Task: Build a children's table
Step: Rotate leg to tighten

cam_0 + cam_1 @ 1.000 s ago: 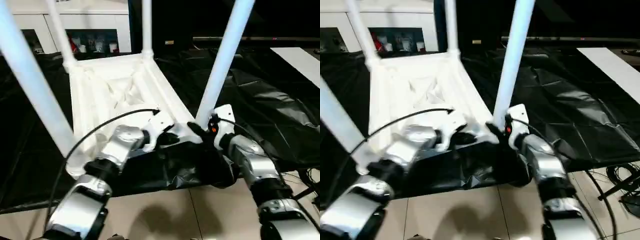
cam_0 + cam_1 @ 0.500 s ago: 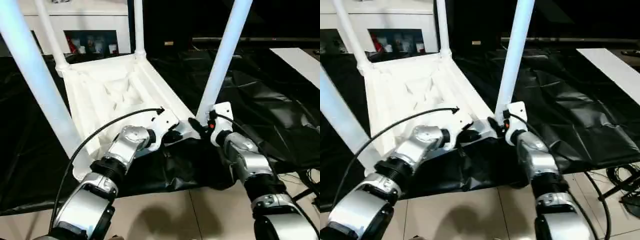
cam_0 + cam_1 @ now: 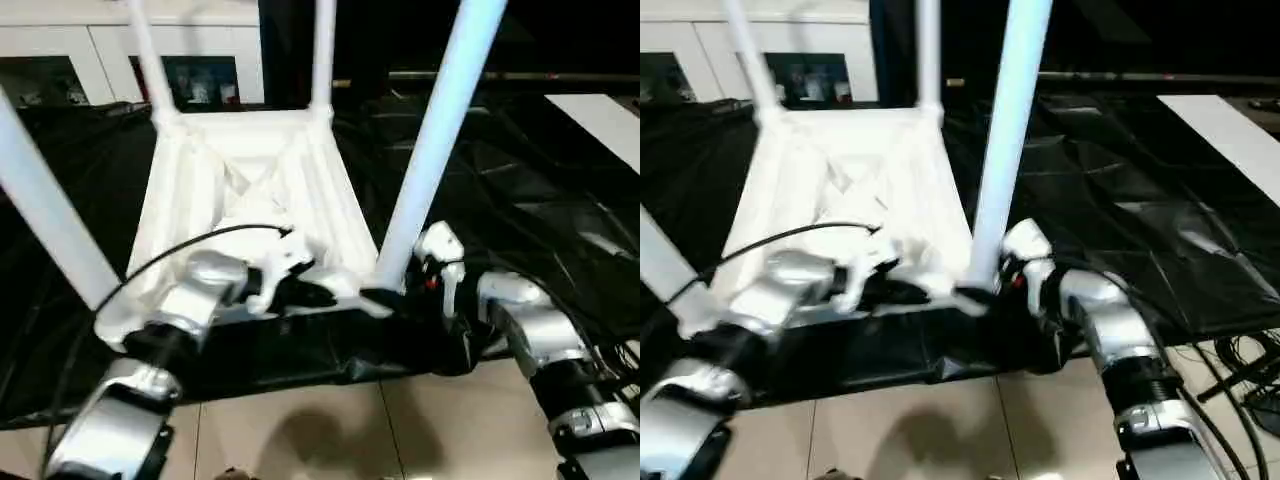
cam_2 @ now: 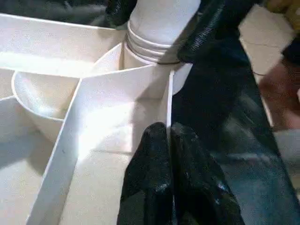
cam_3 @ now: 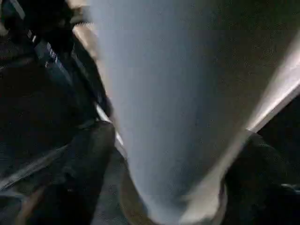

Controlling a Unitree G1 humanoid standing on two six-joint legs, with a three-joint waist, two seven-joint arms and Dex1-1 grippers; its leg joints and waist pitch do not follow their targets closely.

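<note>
The children's table lies upside down, its white ribbed tabletop on a black sheet with four white legs standing up from the corner sockets. My left gripper reaches over the near edge by the near right corner. In the left wrist view its fingers are shut on the thin upright rim wall beside the socket. My right gripper is at the foot of the near right leg. The right wrist view has that leg between the two fingers, closed against it.
A crinkled black sheet covers the low platform under the table. Tiled floor lies in front. A white cabinet with glass doors stands at the back left. Cables lie on the floor at the right.
The table has turned, so it now looks squarer on. Both grippers stay at the near right corner. My right forearm has moved a little further right.
</note>
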